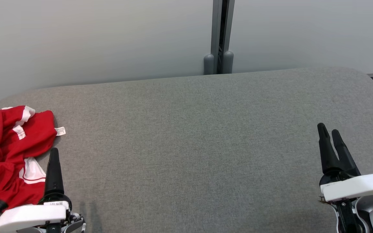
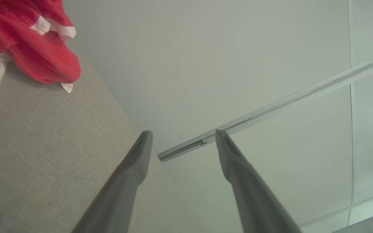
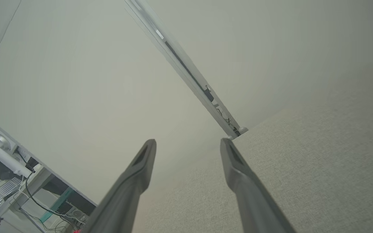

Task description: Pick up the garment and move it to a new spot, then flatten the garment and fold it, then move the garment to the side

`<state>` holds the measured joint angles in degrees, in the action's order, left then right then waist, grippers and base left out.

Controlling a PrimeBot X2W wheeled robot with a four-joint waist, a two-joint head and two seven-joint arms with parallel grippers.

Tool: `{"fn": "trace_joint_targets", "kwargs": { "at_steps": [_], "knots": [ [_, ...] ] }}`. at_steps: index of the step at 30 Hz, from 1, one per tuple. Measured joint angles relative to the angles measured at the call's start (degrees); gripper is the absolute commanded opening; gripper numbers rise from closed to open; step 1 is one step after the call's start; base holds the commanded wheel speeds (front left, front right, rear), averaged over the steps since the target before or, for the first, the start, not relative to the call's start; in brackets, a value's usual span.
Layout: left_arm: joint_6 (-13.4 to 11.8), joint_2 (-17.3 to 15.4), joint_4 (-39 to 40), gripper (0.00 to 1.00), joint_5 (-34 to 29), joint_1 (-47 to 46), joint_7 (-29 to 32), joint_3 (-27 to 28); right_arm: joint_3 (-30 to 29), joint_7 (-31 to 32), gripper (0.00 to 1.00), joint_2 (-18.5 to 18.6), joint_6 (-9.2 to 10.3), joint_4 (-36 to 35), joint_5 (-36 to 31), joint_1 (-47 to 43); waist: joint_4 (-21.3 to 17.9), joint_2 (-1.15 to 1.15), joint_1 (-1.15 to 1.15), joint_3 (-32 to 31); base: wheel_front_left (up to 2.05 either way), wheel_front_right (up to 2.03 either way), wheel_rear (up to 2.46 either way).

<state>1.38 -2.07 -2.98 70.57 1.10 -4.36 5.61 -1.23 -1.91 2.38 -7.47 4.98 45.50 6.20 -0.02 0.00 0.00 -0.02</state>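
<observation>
Nearest are the two white-cased wrists, each carrying two long, dark, tapering fingers (image 2: 238,168) of matte plastic. The left gripper (image 1: 53,153) sits over the table's near left corner and the right gripper (image 1: 328,128) over its near right corner. Both have their jaws spread wide with nothing between them, as each wrist view shows. The table (image 1: 189,145) is covered in a grey woven cloth with a fine, even grain, and its far corners are rounded. At the table's left end lies the garment (image 1: 8,152), a crumpled heap of bright red knit with white stripes and a white panel, bunched into soft folds. A small white printed label (image 1: 60,131) pokes out from the side of the heap that faces the table's middle. Whether the left gripper's fingers touch the cloth cannot be told from the head view; in the left wrist view they are apart from it. Behind the table's far edge stands a smooth, pale wall (image 1: 108,38), split near the middle of that edge by a narrow grey post (image 1: 219,35) ending in two rounded caps.
</observation>
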Motion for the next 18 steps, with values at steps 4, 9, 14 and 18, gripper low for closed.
{"fn": "trace_joint_targets", "kwargs": {
  "at_steps": [4, 9, 14, 18],
  "knots": [
    [-1.1, -0.1, 2.3, 1.0, -5.8, 0.0, -0.7, -1.8, 0.7, -0.9, 1.0, 0.0, 0.0, -1.5, -5.2, 0.2, 0.0, 0.0, 0.0, 0.1, 0.0, 0.0, 0.0],
    [-3.3, -0.2, 4.3, 1.0, -13.4, 0.0, -1.6, -4.8, 0.5, -1.8, 1.0, -0.1, -0.01, -3.0, -10.0, 0.3, 0.0, 0.0, 0.0, 0.2, 0.0, 0.0, 0.0],
    [-5.2, -0.2, 5.7, 1.0, -21.6, 0.0, -2.3, -7.8, 2.3, -2.8, 1.0, -0.2, -0.01, -4.0, -13.7, 0.2, -0.1, 0.0, 0.0, 0.2, 0.0, 0.0, 0.0],
    [-6.7, -0.3, 5.9, 1.0, -27.1, 0.0, -2.9, -10.0, 3.3, -3.5, 1.0, -0.1, -0.01, -4.2, -17.0, 0.1, -0.1, 0.0, 0.0, 0.2, 0.0, 0.0, 0.0]
  ]
}}
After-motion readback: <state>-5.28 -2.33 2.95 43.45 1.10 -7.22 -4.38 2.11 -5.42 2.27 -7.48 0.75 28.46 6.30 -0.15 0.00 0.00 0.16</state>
